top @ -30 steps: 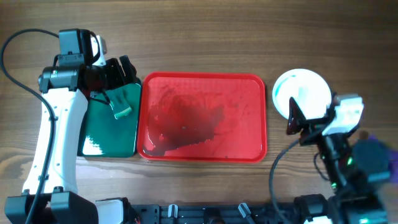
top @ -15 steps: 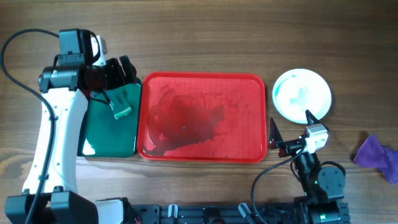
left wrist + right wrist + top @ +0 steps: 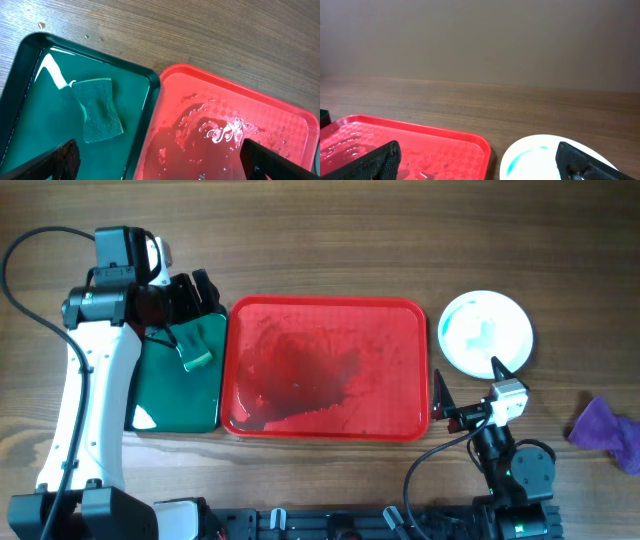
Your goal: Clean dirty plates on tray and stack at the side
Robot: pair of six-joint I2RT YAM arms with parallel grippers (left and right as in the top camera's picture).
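Left claw [image 3: 160,152] and right claw [image 3: 480,160] gape wide, empty. The red rectangular plastic tray [image 3: 330,315] holds no plates. The round white plates [image 3: 485,330] sit beside it on the counter [image 3: 330,220], the top one green-streaked, so wiping looks unfinished.

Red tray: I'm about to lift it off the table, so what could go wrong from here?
The red tray holds pooled water, so tilting it could spill it. The white plate beside it shows a green streak, so it may need more cleaning. The open right gripper sits close to both and could bump them.
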